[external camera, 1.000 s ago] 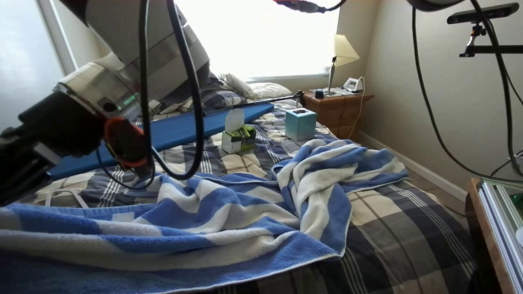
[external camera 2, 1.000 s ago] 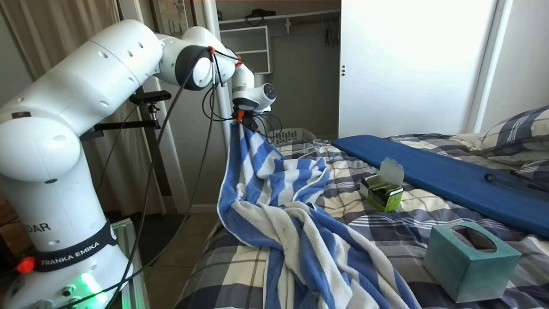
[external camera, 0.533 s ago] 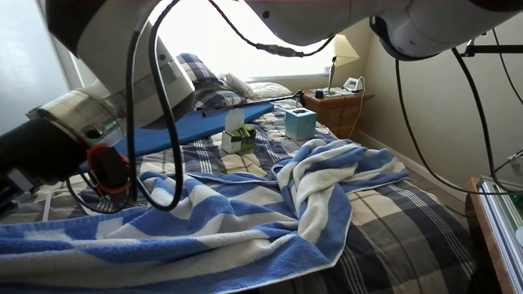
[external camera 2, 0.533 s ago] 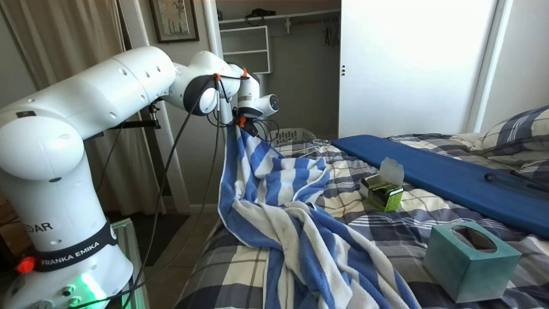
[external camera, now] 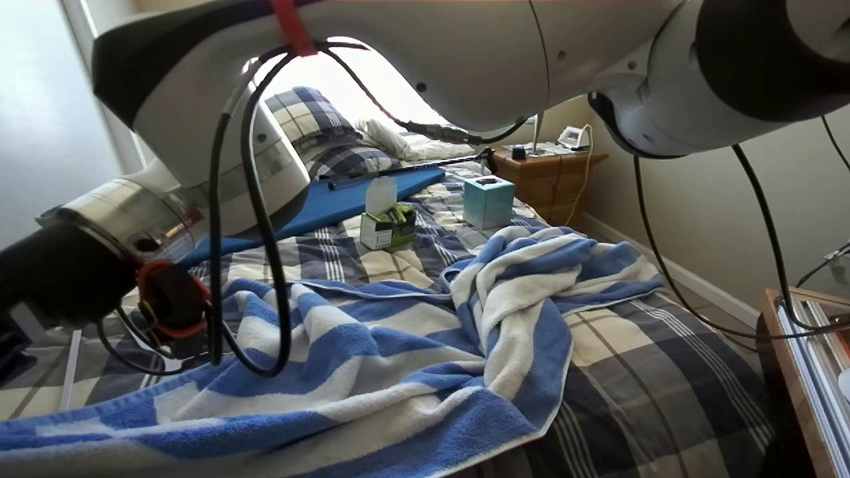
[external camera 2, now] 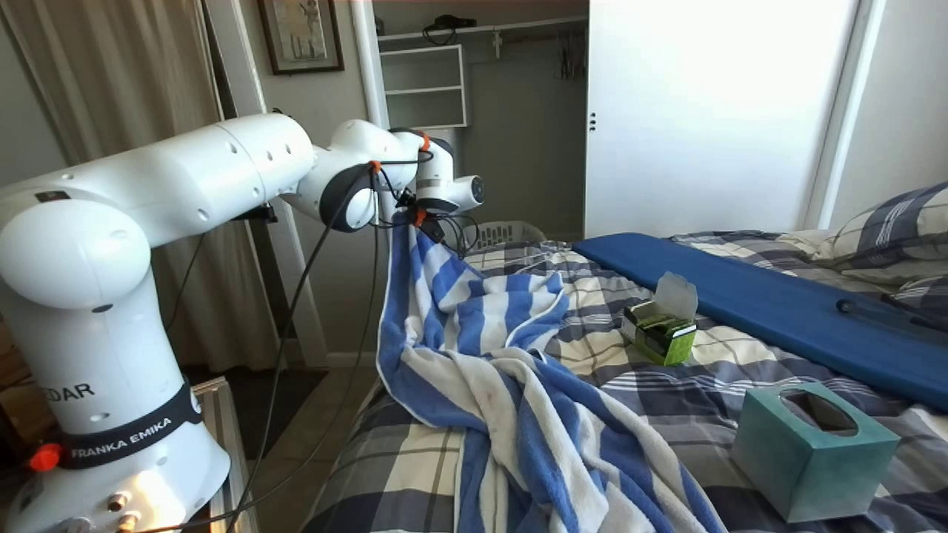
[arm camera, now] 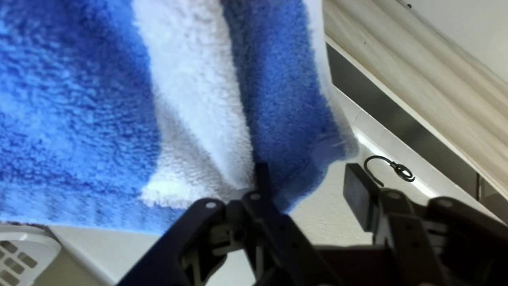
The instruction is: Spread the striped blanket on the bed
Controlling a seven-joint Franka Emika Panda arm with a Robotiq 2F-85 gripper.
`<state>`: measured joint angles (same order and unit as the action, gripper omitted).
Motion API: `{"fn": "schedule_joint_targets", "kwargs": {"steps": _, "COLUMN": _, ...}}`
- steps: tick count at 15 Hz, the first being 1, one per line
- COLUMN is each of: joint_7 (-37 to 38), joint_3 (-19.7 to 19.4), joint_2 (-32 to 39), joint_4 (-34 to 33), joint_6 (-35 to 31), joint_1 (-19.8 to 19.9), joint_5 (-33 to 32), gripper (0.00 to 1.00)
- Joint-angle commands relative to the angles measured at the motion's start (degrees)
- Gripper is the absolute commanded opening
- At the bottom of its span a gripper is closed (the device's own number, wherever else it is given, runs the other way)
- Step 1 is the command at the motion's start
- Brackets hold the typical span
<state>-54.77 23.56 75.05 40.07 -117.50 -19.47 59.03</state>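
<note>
The striped blanket [external camera: 412, 345] lies in rumpled folds across the near end of the plaid bed [external camera: 651, 378]. It also shows in an exterior view [external camera 2: 474, 318], where one end rises toward my gripper [external camera 2: 406, 203] beyond the bed's edge. In the wrist view my gripper [arm camera: 308, 178] has its fingers wide apart. The blanket [arm camera: 190, 87] passes behind and against the left finger, with its corner between the fingers. The right finger stands apart from the cloth. In an exterior view the gripper [external camera: 14, 345] is partly cut off at the left edge.
A long blue pad [external camera 2: 711, 296] lies across the bed. A green box [external camera 2: 661, 333] and a teal tissue box [external camera 2: 815, 451] stand on the bed. A white laundry basket [external camera 2: 507, 234] is behind the bed. A wooden nightstand [external camera: 551, 179] stands by the far wall.
The arm has come down, but the gripper is at about the same height. The raised end of the blanket still rises to it. The light on the robot base has turned from green to whitish.
</note>
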Motion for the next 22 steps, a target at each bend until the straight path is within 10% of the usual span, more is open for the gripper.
{"fn": "schedule_joint_targets", "kwargs": {"steps": 1, "joint_7": 15.14, "joint_3": -3.39, "joint_2": 1.15, "joint_4": -4.83, "joint_6": -1.47, "joint_1": -3.01, "joint_5": -3.12, "gripper": 0.84}}
{"fn": "schedule_joint_targets", "kwargs": {"steps": 4, "joint_7": 26.48, "joint_3": -5.48, "joint_2": 0.85, "joint_4": -5.81, "joint_6": -1.47, "joint_1": -4.30, "joint_5": -6.65, "gripper": 1.00}}
{"fn": "schedule_joint_targets", "kwargs": {"steps": 22, "joint_7": 84.59, "joint_3": -9.49, "joint_2": -1.20, "joint_4": -10.19, "joint_6": 22.45, "joint_1": -2.80, "joint_5": -31.72, "gripper": 1.00}}
